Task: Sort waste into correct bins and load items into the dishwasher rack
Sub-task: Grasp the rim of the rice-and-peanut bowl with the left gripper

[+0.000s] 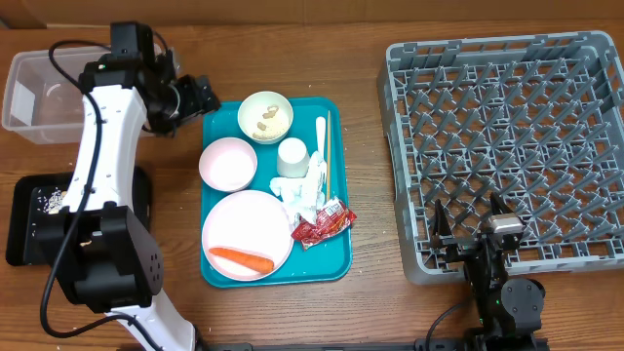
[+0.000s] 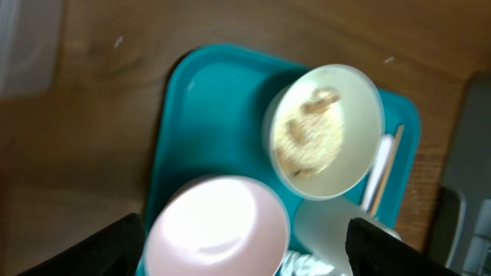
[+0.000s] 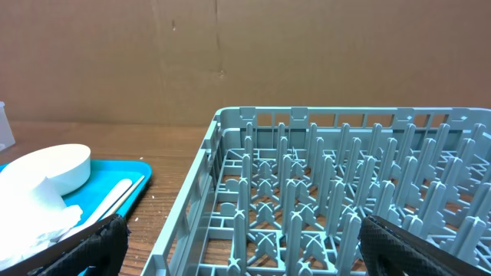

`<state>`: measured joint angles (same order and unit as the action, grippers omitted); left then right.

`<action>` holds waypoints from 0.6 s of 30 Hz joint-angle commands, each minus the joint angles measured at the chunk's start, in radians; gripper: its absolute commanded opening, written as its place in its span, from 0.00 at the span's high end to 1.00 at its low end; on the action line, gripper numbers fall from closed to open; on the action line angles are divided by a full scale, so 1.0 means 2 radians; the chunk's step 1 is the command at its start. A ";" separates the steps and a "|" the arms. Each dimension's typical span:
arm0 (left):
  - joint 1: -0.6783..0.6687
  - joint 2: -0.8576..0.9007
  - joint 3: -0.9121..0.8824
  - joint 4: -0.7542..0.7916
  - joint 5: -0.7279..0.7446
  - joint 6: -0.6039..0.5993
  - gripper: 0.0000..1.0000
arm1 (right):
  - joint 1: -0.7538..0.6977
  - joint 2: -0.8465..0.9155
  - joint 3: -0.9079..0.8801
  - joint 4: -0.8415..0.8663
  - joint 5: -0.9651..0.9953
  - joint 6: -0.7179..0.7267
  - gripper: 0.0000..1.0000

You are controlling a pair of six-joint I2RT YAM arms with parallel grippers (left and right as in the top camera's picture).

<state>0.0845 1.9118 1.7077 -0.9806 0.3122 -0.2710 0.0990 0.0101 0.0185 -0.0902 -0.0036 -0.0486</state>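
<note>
One wide-open, empty left pincer [image 1: 207,97] near crumb bowl [image 1: 265,117] and pink bowl [image 1: 228,164]

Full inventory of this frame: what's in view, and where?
dishwasher rack: 1, grey, table's right side
clear tub: 1, clear, far left corner
black tray: 1, black, left edge
teal serving tray: 1, teal, centre-left
white bowl: 1, white, teal tray's far end
crumbs: several, beige, in white bowl
pink bowl: 1, pink, teal tray's left side
cup: 1, white, tray middle
plate: 1, pale pink, tray's near end
carrot: 1, orange, on plate
napkins: count unclear, white, tray middle
wrapper: 1, red, beside plate
fork: 1, white, tray's right side
chopsticks: count unclear, wooden, beside fork
left gripper: 1, black, open, by tray's far left corner
right gripper: 1, black, open, at rack's near edge
</note>
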 commanded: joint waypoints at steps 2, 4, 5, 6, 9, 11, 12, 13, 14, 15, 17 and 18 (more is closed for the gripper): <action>-0.039 -0.001 0.010 0.036 -0.006 0.061 0.15 | -0.001 -0.004 -0.005 0.003 -0.003 0.000 0.00; -0.057 -0.001 0.008 0.045 -0.046 0.061 0.15 | -0.001 -0.004 -0.005 0.003 -0.003 0.000 0.00; -0.065 -0.001 0.007 0.049 -0.059 0.061 0.15 | -0.001 -0.004 -0.005 0.003 -0.003 0.000 0.00; -0.075 0.000 0.007 0.053 -0.071 0.061 0.15 | -0.001 -0.004 -0.005 0.003 -0.003 0.000 0.00; -0.099 0.004 0.007 0.063 -0.105 0.061 0.16 | -0.001 -0.004 -0.005 0.003 -0.003 0.000 0.00; -0.112 0.013 0.007 0.066 -0.151 0.061 0.17 | -0.001 -0.004 -0.005 0.003 -0.003 0.000 0.00; -0.115 0.019 0.007 0.066 -0.171 0.060 0.17 | -0.001 -0.004 -0.005 0.003 -0.003 0.000 0.00; -0.115 0.032 0.007 0.066 -0.178 0.059 0.17 | -0.001 -0.004 -0.005 0.003 -0.003 0.000 0.00; -0.113 0.041 0.007 0.064 -0.175 0.056 0.17 | -0.001 -0.004 -0.005 0.003 -0.003 0.000 0.00; -0.111 0.049 0.007 0.063 -0.171 0.056 0.17 | -0.001 -0.004 -0.005 0.003 -0.003 0.000 0.00; -0.109 0.064 0.007 0.061 -0.169 0.057 0.17 | -0.001 -0.004 -0.005 0.003 -0.003 0.000 0.00; -0.108 0.069 0.007 0.061 -0.169 0.057 0.18 | -0.001 -0.004 -0.005 0.003 -0.003 0.000 0.00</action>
<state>-0.1463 1.9720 1.7084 -0.8520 0.0238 -0.1753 0.0990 0.0101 0.0185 -0.0902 -0.0036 -0.0486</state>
